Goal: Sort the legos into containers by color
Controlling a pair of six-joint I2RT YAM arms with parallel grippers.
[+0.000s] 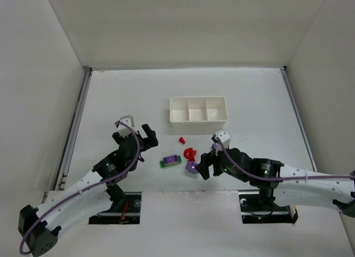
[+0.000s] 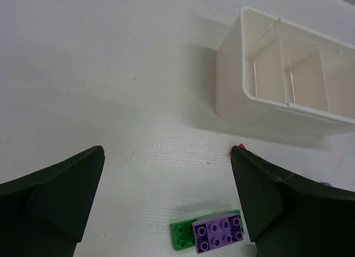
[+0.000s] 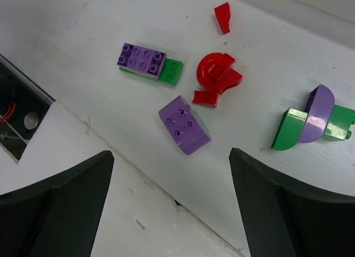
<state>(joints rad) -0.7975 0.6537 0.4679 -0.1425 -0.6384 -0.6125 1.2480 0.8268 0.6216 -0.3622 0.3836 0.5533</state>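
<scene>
Top external view: the white tray (image 1: 197,124), split by two thin dividers into three compartments, sits on the counter (image 1: 122,101) a little past its middle. The legos lie loose on the counter at 6 o'clock of the tray, all outside it. A small red piece (image 1: 181,140) is the one nearest the tray. A rounded red piece (image 1: 190,154) lies near it at about 5 o'clock. A purple plate stacked on a green plate (image 1: 171,160) lies at 8 o'clock of the rounded red piece, and a purple sloped brick (image 1: 192,167) lies just beside that red piece at 6 o'clock.

The left tool (image 2: 166,151) is at about 10 o'clock of the stacked plates, its fingers spread wide and gripping nothing. In its wrist view the stacked pair lies low between the fingers, close to the right one, and the tray stands at 1 o'clock.

The right tool (image 3: 171,152) is at 3 o'clock of the purple sloped brick, also spread wide with nothing pinched. Its wrist view shows that brick just ahead of the gap between the fingers. A purple arch joined to green bricks (image 3: 313,121) lies at 3 o'clock of the rounded red piece.
</scene>
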